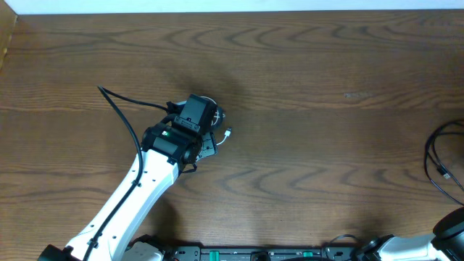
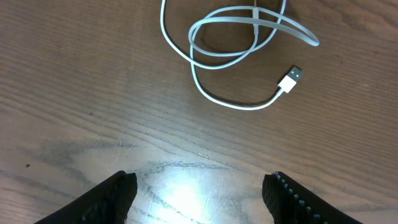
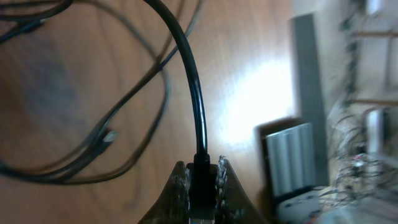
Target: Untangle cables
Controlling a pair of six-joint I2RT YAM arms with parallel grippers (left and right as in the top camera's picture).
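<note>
White cable (image 2: 242, 107), left end effector (image 2: 199, 186) apart, right end effector (image 3: 200, 177) gripping black cable (image 3: 196, 106)

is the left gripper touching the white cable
Apart. The left wrist view shows the left gripper open near the bottom edge and the white cable lying beyond it, with bare table between them.

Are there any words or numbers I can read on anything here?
No text can be read anywhere.
On the white cable: no writing.
On the black cable: no writing.
On the grey box: too blurred to read.
On the dark rail at the table's near edge: too small to read.
</note>
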